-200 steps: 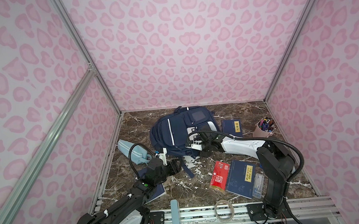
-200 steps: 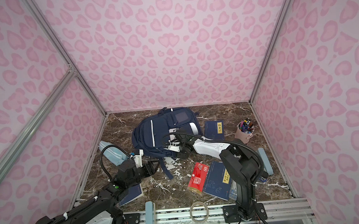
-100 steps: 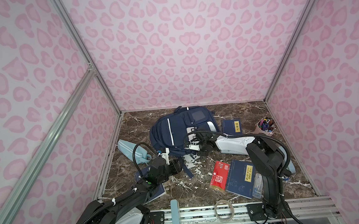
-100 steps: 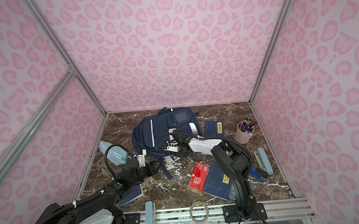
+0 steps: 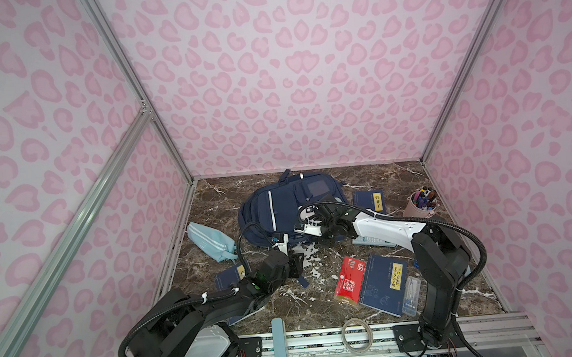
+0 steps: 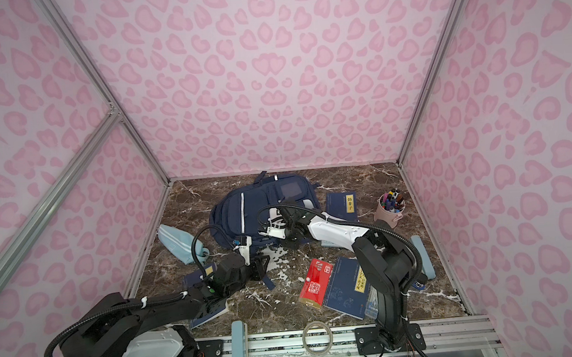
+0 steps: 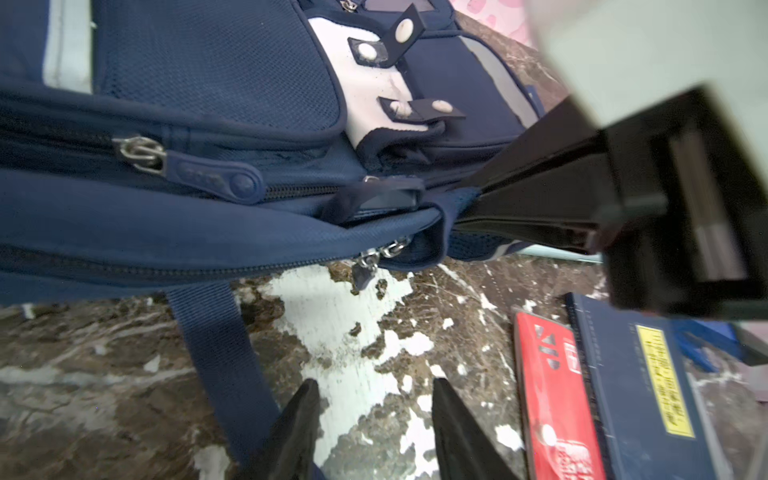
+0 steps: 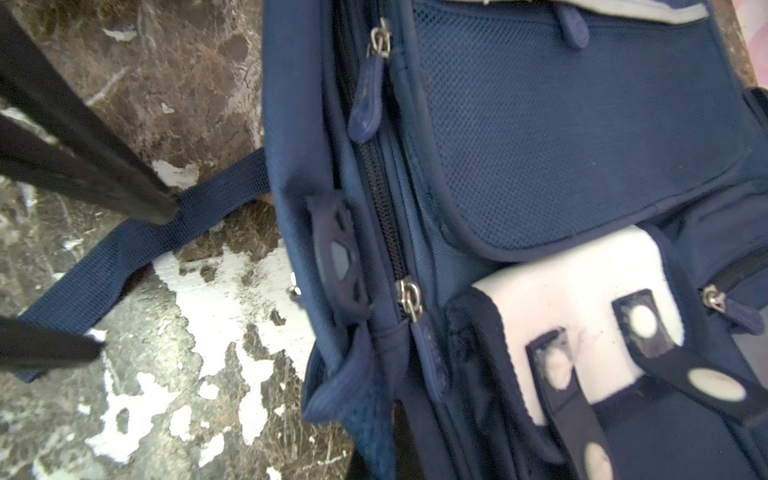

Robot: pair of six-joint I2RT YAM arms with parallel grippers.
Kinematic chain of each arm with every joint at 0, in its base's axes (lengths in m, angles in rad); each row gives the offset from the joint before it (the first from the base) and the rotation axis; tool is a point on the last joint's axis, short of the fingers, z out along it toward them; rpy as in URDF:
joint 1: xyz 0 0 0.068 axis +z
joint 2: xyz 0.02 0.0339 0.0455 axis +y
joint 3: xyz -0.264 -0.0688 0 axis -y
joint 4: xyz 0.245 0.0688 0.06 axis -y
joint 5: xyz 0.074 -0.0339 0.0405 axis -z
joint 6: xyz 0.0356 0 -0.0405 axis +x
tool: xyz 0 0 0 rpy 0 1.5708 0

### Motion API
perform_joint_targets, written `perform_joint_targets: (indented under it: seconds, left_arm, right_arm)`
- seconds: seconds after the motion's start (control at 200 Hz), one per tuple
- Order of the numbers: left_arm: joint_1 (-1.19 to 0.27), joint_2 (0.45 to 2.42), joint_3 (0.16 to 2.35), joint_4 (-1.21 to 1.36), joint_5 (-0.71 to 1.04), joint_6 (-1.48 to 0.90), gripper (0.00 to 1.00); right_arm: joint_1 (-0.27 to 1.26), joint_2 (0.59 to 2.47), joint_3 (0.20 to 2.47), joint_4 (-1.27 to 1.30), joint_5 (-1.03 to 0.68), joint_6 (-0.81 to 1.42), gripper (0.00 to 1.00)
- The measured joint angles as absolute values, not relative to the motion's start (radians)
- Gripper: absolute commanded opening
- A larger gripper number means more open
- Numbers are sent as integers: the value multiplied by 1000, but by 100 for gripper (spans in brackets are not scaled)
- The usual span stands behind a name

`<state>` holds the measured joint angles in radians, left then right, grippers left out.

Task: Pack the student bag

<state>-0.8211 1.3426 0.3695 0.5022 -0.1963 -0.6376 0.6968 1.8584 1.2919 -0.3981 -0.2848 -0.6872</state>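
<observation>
I count from my station: one student bag (image 5: pixel 259 215), three navy books (image 5: pixel 385 282) in view, one red booklet (image 5: pixel 349 280), one light-blue pouch (image 5: pixel 209 241), one pen cup (image 5: pixel 421 207) at two o'clock, one tape roll (image 5: pixel 356 331).

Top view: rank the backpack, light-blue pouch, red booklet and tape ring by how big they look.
1. student bag, clearly the largest.
2 and 3. light-blue pouch and red booklet look about alike; the booklet lies nearer the camera, so I won't rank them.
4. tape ring, the smallest.
</observation>
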Motion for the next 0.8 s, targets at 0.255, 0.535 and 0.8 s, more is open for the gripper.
perform_joint_targets:
  seconds: [0.255, 0.535, 0.8]
  left_arm:
    - [-846, 1523, 431, 615, -299, -575, 52]
    - [-846, 1613, 501, 645, -367, -554, 4]
    - [-811, 1485, 474, 530, -318, -567, 4]
  right_arm:
    - [693, 1851, 1294, -418, -323, -665, 0]
    - [691, 1843, 1286, -416, -340, -649, 0]
    - [682, 1829, 1271, -414, -340, -647, 0]
